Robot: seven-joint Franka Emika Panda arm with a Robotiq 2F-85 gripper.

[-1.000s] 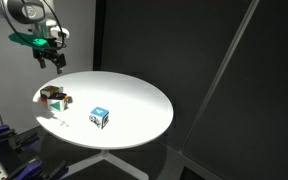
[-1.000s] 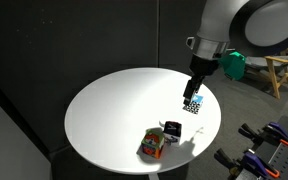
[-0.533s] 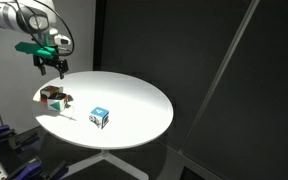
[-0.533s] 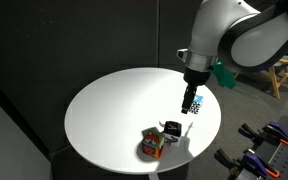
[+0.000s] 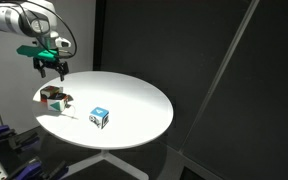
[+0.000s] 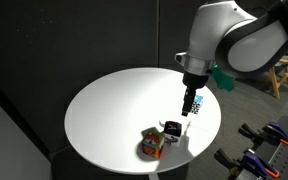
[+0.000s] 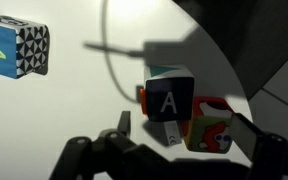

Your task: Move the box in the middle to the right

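Note:
The box [image 7: 171,100] is a dark cube with a white letter A. It stands on the white round table [image 5: 134,100] and touches an orange-red cube [image 7: 216,125]. It also shows in both exterior views [image 5: 58,98] [image 6: 171,129]. My gripper [image 7: 184,135] is open and empty. It hangs above the pair, with its fingers [image 7: 122,125] on either side of them in the wrist view. It also shows in both exterior views [image 5: 52,68] [image 6: 189,104]. A blue-and-white cube [image 7: 16,48] stands apart from the pair [image 5: 100,117].
The orange-red cube [image 6: 152,145] lies close to the table's edge. A thin cable's shadow [image 7: 109,60] crosses the tabletop. Dark curtains surround the table. A wooden frame [image 6: 282,75] and clamps [image 6: 264,150] stand beyond it.
My gripper has moved down and slightly sideways towards the dark box and the orange-red cube. The cubes have not moved.

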